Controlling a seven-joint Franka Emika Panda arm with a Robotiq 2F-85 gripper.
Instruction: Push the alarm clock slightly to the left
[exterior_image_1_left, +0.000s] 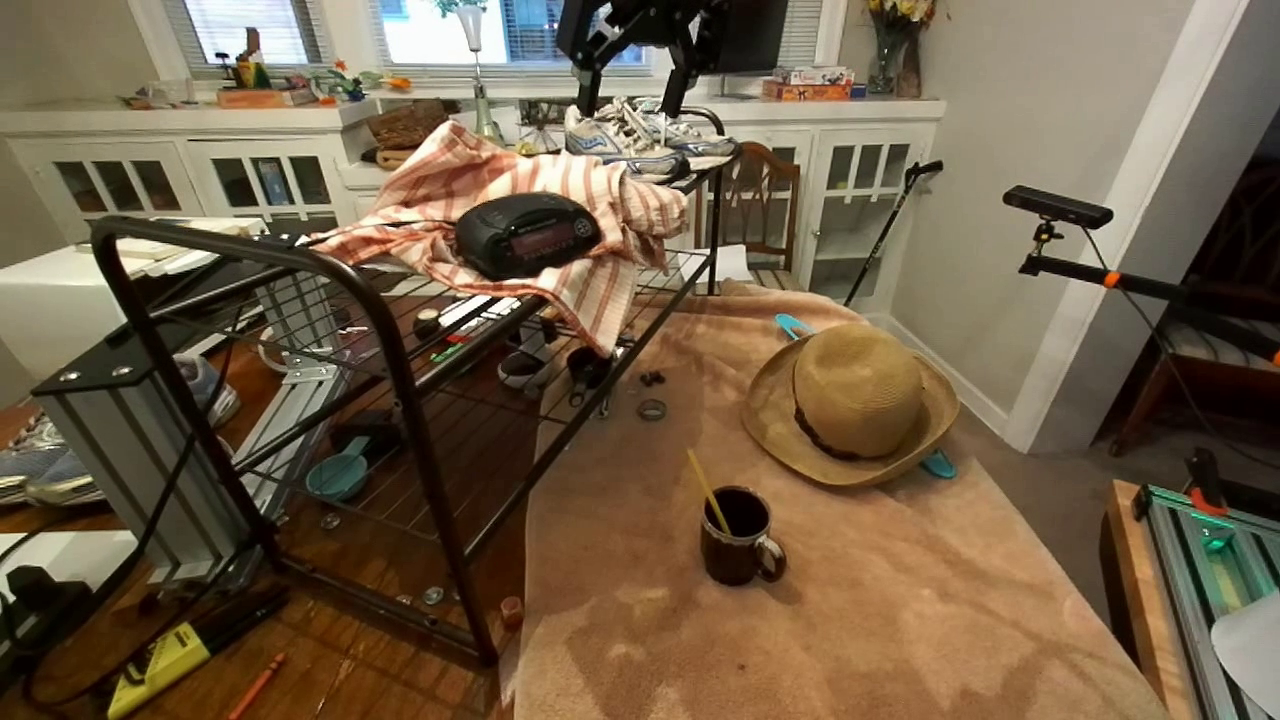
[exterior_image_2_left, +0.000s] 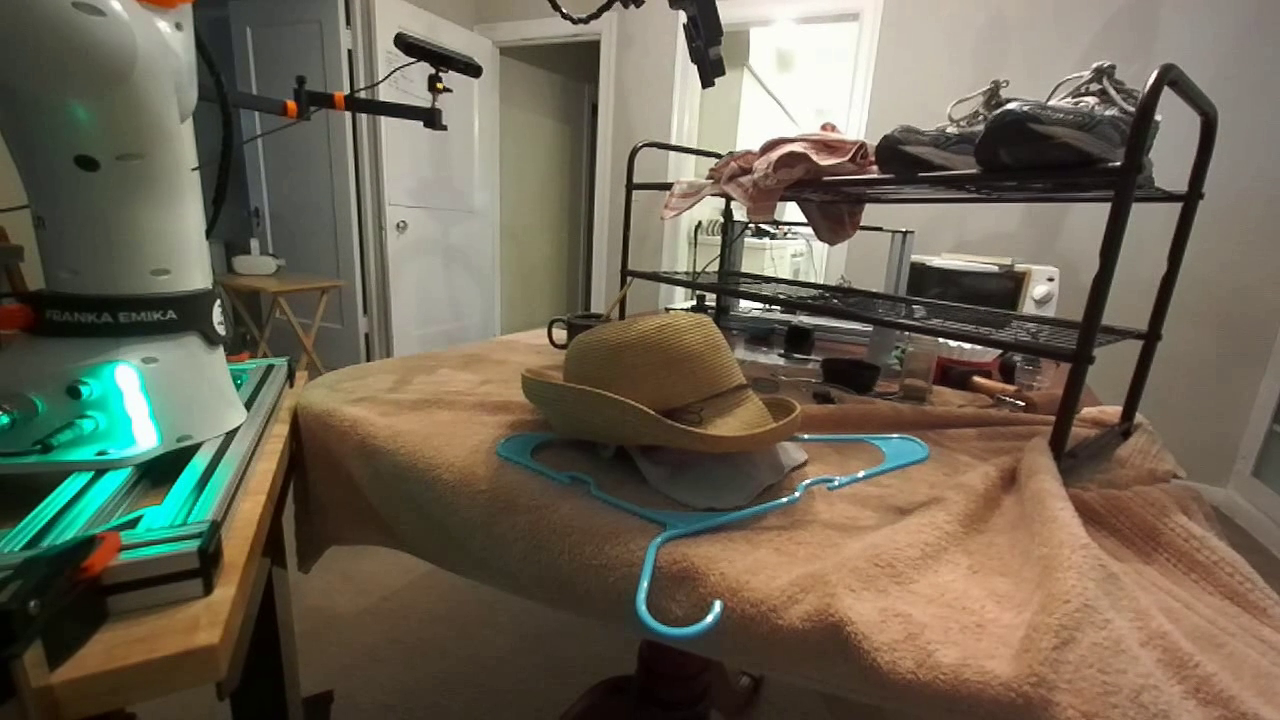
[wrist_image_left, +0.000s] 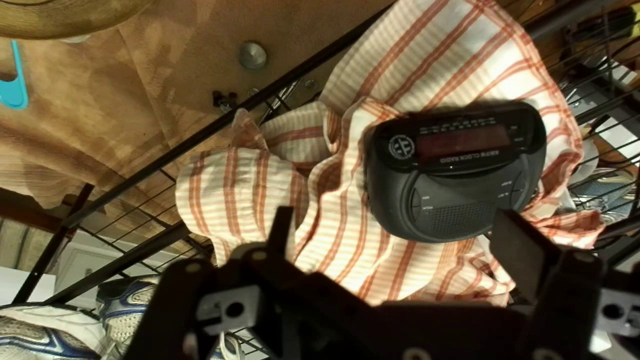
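Observation:
The alarm clock is a black, rounded clock radio (exterior_image_1_left: 527, 235) lying on a crumpled red-and-white striped cloth (exterior_image_1_left: 430, 190) on the rack's top shelf. In the wrist view the clock (wrist_image_left: 455, 175) sits right of the middle with its dark red display. In an exterior view the cloth (exterior_image_2_left: 790, 165) shows, but the clock is not visible. My gripper (exterior_image_1_left: 632, 95) is open and empty, with its fingers wide apart. It hangs above the rack, also seen in an exterior view (exterior_image_2_left: 705, 50). In the wrist view the jaws (wrist_image_left: 393, 214) point toward the cloth and the clock's lower edge, apart from them.
The dark metal rack (exterior_image_1_left: 400, 400) has raised end bars. Sneakers (exterior_image_1_left: 640, 140) stand on its top shelf beside the cloth. A straw hat (exterior_image_1_left: 860, 390), a brown mug (exterior_image_1_left: 735, 555) and a blue hanger (exterior_image_2_left: 680, 520) are on the blanket-covered table. A cord runs from the clock.

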